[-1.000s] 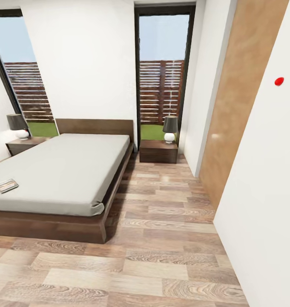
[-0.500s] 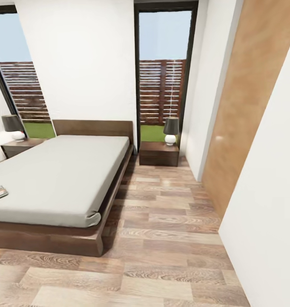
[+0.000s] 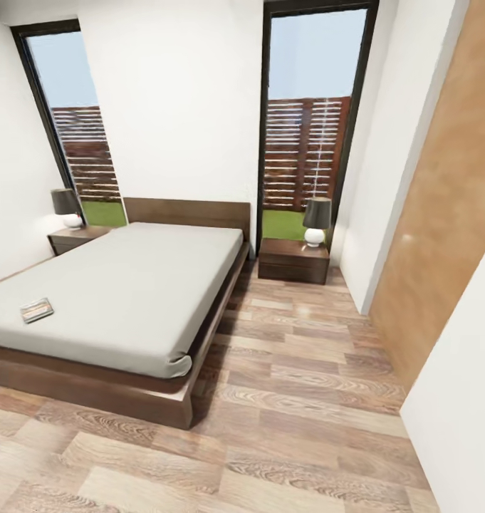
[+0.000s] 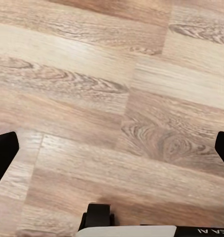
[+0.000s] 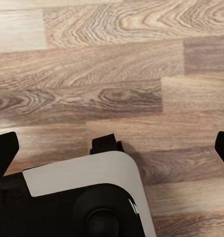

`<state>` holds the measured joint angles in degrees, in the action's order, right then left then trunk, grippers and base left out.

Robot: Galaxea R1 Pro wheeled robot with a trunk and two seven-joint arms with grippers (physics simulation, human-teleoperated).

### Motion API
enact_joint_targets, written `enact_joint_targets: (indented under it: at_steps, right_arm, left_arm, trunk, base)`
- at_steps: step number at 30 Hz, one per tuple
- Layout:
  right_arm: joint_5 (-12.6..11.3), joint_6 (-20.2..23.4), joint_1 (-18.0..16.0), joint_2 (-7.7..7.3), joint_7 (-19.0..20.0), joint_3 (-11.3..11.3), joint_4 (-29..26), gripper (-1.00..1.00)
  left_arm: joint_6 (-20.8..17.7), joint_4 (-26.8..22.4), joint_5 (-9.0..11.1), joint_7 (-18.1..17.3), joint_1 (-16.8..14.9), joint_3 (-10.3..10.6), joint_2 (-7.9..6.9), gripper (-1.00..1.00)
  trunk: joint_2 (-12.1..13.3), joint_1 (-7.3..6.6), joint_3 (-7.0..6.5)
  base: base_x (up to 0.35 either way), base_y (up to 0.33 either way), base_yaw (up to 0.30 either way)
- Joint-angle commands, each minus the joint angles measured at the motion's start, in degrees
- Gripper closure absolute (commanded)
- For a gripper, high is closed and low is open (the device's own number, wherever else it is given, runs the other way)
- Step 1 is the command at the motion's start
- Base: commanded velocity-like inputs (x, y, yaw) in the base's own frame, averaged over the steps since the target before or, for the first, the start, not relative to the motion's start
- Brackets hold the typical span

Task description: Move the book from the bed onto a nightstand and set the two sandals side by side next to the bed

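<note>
Two nightstands are now taken in by the head view at once: the far one (image 3: 77, 238) at the bed's left headboard corner and the near one (image 3: 293, 260) at its right headboard corner, each carrying a dark-shaded lamp (image 3: 316, 222). Against the pictures of half a second and a second ago, the whole scene has slid rightward and the left window (image 3: 78, 135) is shown more fully; this is read as a turn of the camera, not a move of any furniture. The book (image 3: 37, 310), which had been cut off at the picture's left edge, is seen whole again on the bed (image 3: 128, 299), near the mattress's foot edge on the side away from the robot.

Both arms are hung low over the floor (image 3: 299, 399). The left pincer (image 4: 112, 153) is spread wide, with nothing between its dark fingertips (image 4: 3, 153) but wood planks; the right pincer (image 5: 112, 148) is likewise spread and empty above the robot's own base (image 5: 87, 197).

Neither part of the task is judged begun: the book lies untouched, and no blue sandals can be made out. The turn is judged to bring the book back on line for an approach along the bed's foot.
</note>
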<state>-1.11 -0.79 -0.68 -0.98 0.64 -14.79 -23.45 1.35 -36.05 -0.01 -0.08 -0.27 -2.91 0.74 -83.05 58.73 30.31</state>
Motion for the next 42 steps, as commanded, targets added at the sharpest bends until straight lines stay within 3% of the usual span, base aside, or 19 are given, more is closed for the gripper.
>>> enact_joint_targets:
  at_steps: [1, 42]
  right_arm:
    - [-0.12, -0.08, -0.02, 0.02, 0.07, -0.15, 0.01, -1.0]
    - [-0.12, -0.09, -0.02, 0.02, 0.07, -0.15, 0.01, -1.0]
  left_arm:
    - [0.14, 0.02, 0.0, -0.01, -0.03, -0.17, 0.05, -1.0]
    - [0.14, 0.02, -0.07, -0.01, -0.01, -0.17, 0.05, -1.0]
  trunk:
    - [-0.03, 0.0, 0.05]
    - [-0.03, 0.0, 0.05]
  base:
    - [0.002, 0.0, 0.293]
    - [0.068, 0.009, 0.293]
